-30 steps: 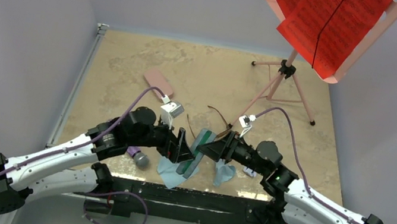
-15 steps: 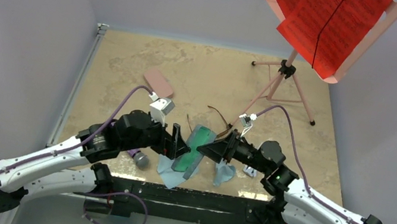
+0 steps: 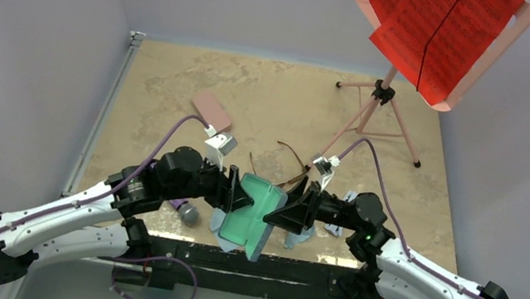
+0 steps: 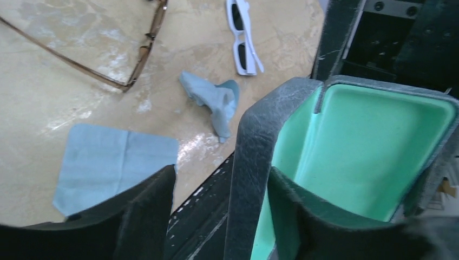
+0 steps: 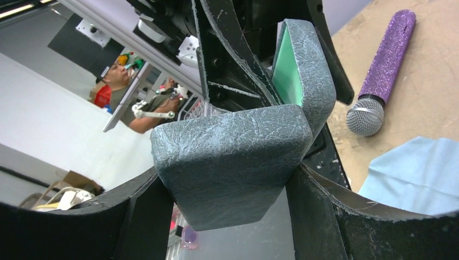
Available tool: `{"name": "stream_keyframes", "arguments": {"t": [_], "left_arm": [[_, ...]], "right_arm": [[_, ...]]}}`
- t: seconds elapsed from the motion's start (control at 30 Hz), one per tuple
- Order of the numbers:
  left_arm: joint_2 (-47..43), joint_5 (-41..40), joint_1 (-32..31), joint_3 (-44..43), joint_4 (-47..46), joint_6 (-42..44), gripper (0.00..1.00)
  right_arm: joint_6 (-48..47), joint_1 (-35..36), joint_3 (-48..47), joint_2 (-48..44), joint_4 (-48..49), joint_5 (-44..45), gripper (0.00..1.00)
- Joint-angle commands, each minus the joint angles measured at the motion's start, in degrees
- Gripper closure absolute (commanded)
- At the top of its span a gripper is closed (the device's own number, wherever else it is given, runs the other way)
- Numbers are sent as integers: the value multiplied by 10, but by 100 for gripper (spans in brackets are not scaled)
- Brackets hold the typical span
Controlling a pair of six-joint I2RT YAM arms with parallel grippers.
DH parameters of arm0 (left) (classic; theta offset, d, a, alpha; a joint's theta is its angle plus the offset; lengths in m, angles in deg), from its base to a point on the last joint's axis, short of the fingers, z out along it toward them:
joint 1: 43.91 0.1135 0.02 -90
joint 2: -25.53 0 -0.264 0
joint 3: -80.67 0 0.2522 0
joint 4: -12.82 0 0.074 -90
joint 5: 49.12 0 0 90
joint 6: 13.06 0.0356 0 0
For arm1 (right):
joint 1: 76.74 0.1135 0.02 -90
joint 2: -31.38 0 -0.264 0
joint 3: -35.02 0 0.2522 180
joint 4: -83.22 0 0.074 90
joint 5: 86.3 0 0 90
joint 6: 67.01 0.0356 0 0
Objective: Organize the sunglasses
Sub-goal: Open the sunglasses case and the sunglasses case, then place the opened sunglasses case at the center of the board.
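Both grippers meet at a grey-blue case lifted off the table's near edge, open, its green lining showing. My right gripper is shut on one half of the case. My left gripper straddles the other half's rim: one finger lies inside against the lining, and a gap remains at the other. The brown-framed sunglasses lie on the table beyond the case. The white sunglasses lie folded by a crumpled blue cloth.
A flat light blue cloth lies under the case. A purple microphone lies by the left arm. A pink case sits at mid-left. A music stand with red sheets stands at the back right.
The case has swung from nearly edge-on to wide open, its green inside now facing up. My left gripper's jaws have narrowed around the rim. The right gripper has kept its grip.
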Motion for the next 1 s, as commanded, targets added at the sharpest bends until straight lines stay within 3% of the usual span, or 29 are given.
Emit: {"name": "stream_keyframes", "arguments": {"t": [0.0, 0.17, 0.23, 0.27, 0.3, 0.37, 0.53, 0.67, 0.8, 0.97], "left_arm": [[-6, 65, 2, 15, -59, 11, 43], [-29, 54, 2, 15, -50, -1, 87], [-30, 25, 3, 8, -28, -2, 100], [-27, 3, 3, 0, -10, -1, 100], [-23, -15, 3, -11, 13, 2, 100], [-13, -70, 3, -34, 61, 8, 100], [35, -228, 3, -94, 187, 23, 100], [119, -333, 8, -144, 238, 69, 100], [223, -421, 21, -198, 260, 162, 100], [288, -366, 116, -197, 183, 287, 100]], "right_arm": [[7, 11, -26, -21, 92, -30, 100], [-33, 11, -46, -51, -45, 31, 97], [-40, 11, -52, -62, -88, 56, 65], [-43, 11, -53, -67, -105, 70, 50], [-48, 11, -54, -73, -126, 86, 28], [-70, 11, -64, -94, -203, 137, 16], [-108, 11, -112, -153, -480, 354, 9], [-91, 11, -113, -187, -587, 478, 7], [-101, 11, -114, -195, -606, 488, 6], [-115, 11, -118, -174, -594, 471, 6]]}}
